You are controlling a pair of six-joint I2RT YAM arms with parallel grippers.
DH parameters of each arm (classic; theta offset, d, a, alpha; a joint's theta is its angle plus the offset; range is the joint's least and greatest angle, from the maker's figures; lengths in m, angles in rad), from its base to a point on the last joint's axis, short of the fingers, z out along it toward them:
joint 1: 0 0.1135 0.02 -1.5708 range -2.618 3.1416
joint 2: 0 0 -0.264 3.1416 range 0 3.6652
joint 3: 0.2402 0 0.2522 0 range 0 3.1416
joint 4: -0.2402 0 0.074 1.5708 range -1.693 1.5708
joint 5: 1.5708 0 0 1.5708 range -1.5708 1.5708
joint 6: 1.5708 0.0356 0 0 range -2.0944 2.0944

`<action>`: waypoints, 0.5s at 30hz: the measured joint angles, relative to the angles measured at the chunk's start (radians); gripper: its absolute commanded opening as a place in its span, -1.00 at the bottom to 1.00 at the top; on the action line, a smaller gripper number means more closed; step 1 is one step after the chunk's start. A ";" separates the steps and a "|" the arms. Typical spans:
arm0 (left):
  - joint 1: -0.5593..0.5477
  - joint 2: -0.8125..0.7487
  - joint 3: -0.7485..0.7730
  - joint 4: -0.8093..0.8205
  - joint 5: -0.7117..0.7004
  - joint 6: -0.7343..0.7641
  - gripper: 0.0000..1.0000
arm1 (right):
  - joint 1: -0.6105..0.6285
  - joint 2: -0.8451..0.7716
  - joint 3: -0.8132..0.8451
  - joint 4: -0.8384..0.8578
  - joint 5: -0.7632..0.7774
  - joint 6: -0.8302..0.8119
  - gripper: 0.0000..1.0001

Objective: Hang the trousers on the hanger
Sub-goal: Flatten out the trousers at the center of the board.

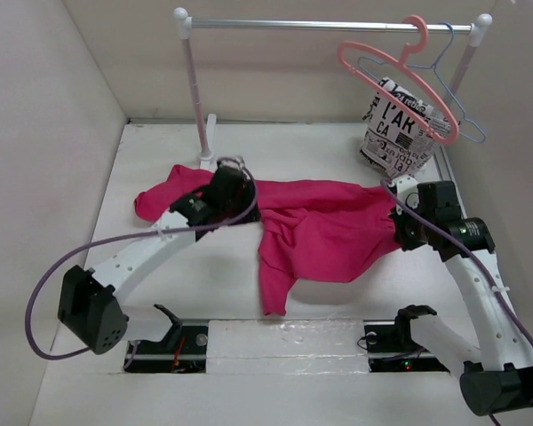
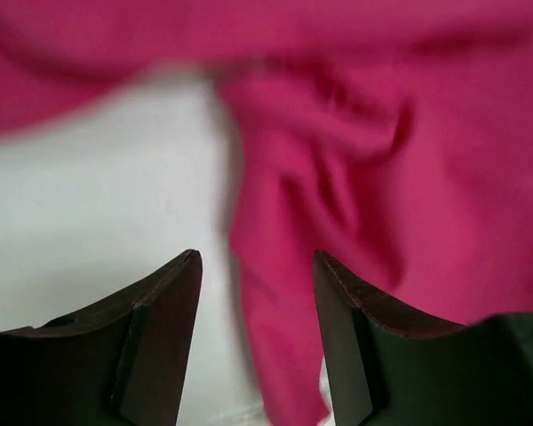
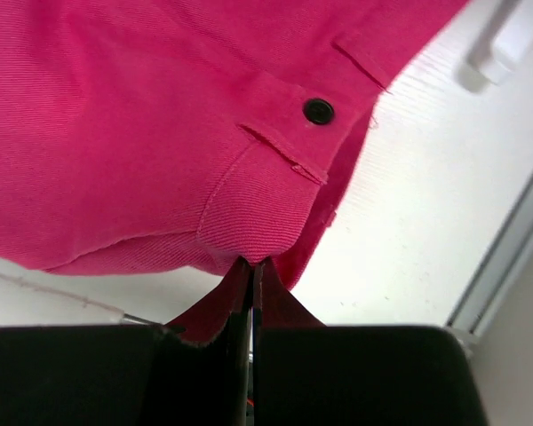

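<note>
Lying crumpled across the middle of the bench, the trousers stretch from near the left edge almost to the right edge. One leg trails toward the near edge.

At their right end the right gripper is clamped on the cloth. Its wrist view shows the jaws pressed together on a fold of the waistband, just below a dark button.

The left gripper sits over the left part of the trousers. In its wrist view the fingers stand apart with nothing between them. A fold of pink cloth lies below them beside bare bench, and the blur hides whether they touch it.

The hanger is well apart from the trousers, hooked on the rail over the far right corner. A blue wire hanger hangs beside it, and a white lettered container stands below.
</note>
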 measured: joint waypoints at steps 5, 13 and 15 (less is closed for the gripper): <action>-0.103 -0.087 -0.344 -0.016 0.166 -0.117 0.21 | -0.037 0.002 0.035 -0.006 0.034 -0.007 -1.00; -0.297 -0.077 -0.481 0.040 0.314 -0.232 0.50 | -0.085 0.074 0.056 0.061 -0.021 -0.005 -1.00; -0.341 -0.040 -0.477 0.093 0.339 -0.246 -0.10 | -0.085 0.080 0.054 0.094 -0.055 -0.005 -1.00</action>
